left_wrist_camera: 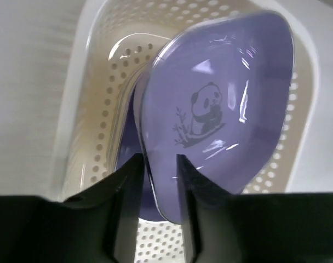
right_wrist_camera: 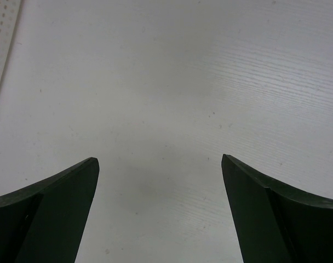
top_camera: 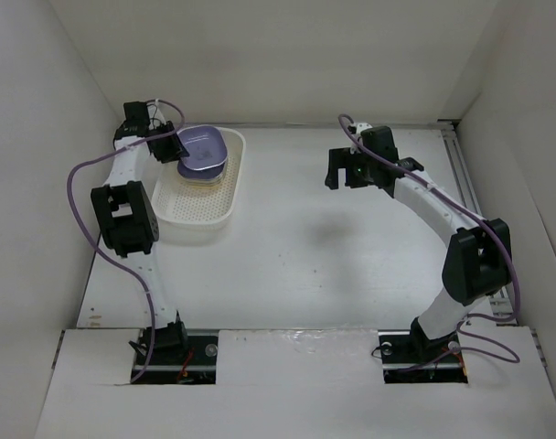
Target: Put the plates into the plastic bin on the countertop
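My left gripper [top_camera: 173, 146] is opening around the rim of a lavender plate [top_camera: 203, 149] and lets it go tilted over the far end of the white plastic bin [top_camera: 200, 218]. In the left wrist view the plate [left_wrist_camera: 221, 104] shows a panda print, and my fingers [left_wrist_camera: 183, 181] stand apart on either side of its near edge above the bin's mesh wall [left_wrist_camera: 95, 109]. Another dark purple plate [left_wrist_camera: 128, 142] lies below it in the bin. My right gripper [top_camera: 344, 174] is open and empty above the bare countertop [top_camera: 333, 256]. The other plates are hidden or out of view.
White walls enclose the countertop on the left, back and right. A corner of the bin [right_wrist_camera: 2, 33] shows at the upper left of the right wrist view, over the white countertop [right_wrist_camera: 166, 82].
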